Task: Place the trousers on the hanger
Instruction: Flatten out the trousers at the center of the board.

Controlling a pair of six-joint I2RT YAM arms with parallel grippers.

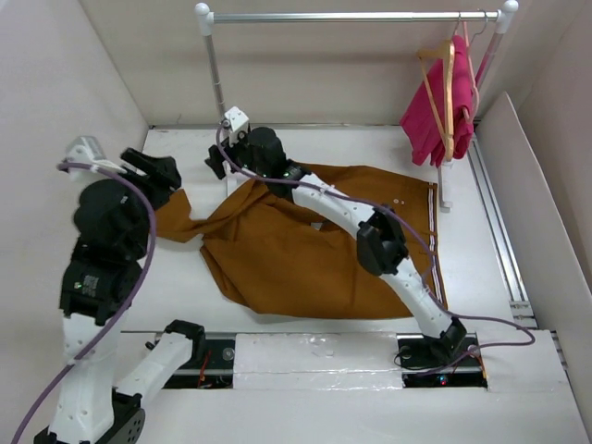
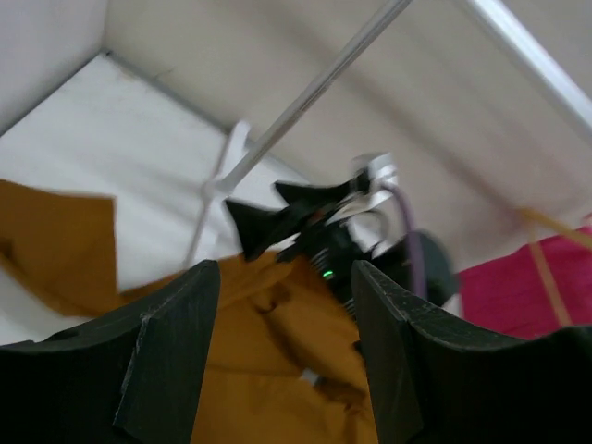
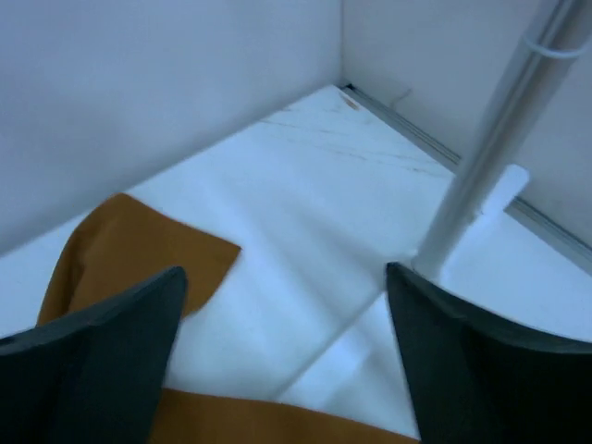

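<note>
Two hands, and neither holds any cloth. From above, the trousers (image 1: 296,259) lie spread and rumpled in the middle of the table (image 1: 185,287). One leg trails toward 9 o'clock, where the left hand (image 1: 159,171) hangs just beside it. The right hand (image 1: 222,159) sits at 11 o'clock with its arm stretched across the cloth, so a sweep back could drag or bunch the fabric. The hanger (image 1: 449,83) hangs on the rail (image 1: 351,16) at 1 o'clock, next to a pink garment (image 1: 427,125) and well apart from the trousers. A loose pinch might shed them on the way there.

The left wrist view shows its fingers parted and empty over rust-brown folds, matte and limp.

The right wrist view shows fingers spread wide and empty above bare table, with a flat leg corner at 8 o'clock.
</note>
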